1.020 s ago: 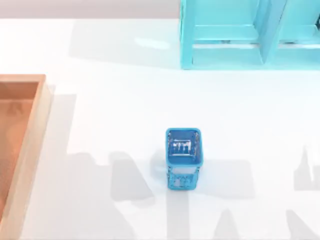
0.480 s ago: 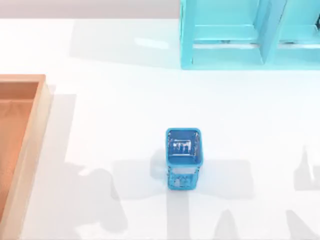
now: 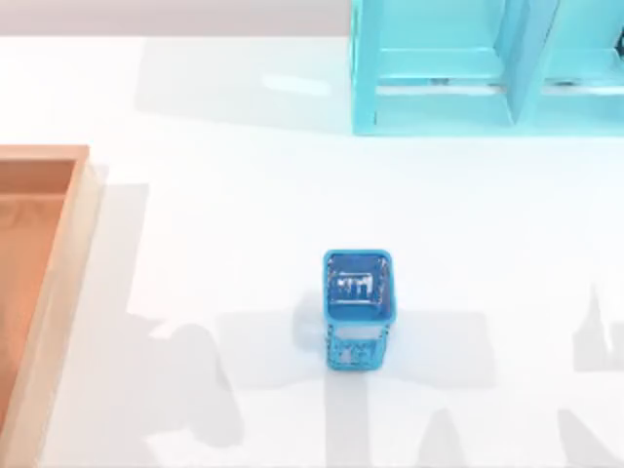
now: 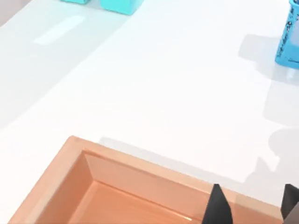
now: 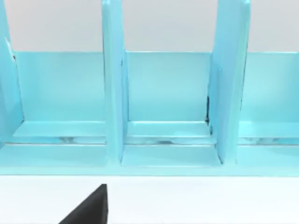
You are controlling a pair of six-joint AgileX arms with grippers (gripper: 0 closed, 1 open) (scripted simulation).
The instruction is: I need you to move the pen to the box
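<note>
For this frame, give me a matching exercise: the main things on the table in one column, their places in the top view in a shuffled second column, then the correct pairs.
Things:
1. wooden box
2. blue mesh cup
3. cyan shelf unit
4. left gripper

Places:
A. standing near the middle of the table
B. at the far edge of the table, toward the right
C. at the table's left edge
D. over the far rim of the box, seen from the left wrist, jaws apart

Pairs: 1-C, 2-A, 3-B, 4-D
</note>
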